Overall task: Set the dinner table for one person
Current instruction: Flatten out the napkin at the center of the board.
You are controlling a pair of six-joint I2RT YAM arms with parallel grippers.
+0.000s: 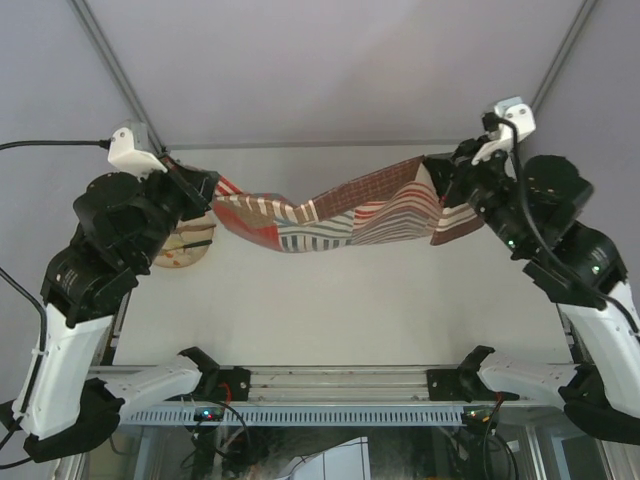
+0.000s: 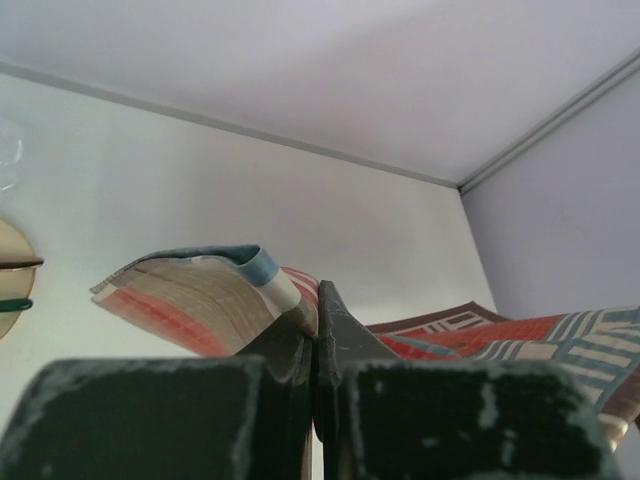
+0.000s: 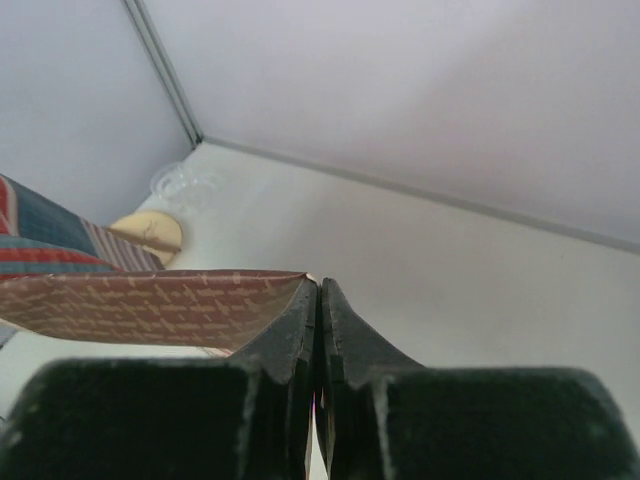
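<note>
A red, brown and blue striped patchwork placemat hangs stretched in the air above the white dinner table, sagging in the middle. My left gripper is shut on its left corner, seen in the left wrist view with the cloth folded over the fingertips. My right gripper is shut on its right corner, seen in the right wrist view with the brown patterned cloth running off to the left.
A tan plate with utensils on it lies at the table's left edge, partly under the left arm; it also shows in the right wrist view beside a clear glass. Aluminium rails run along the near edge.
</note>
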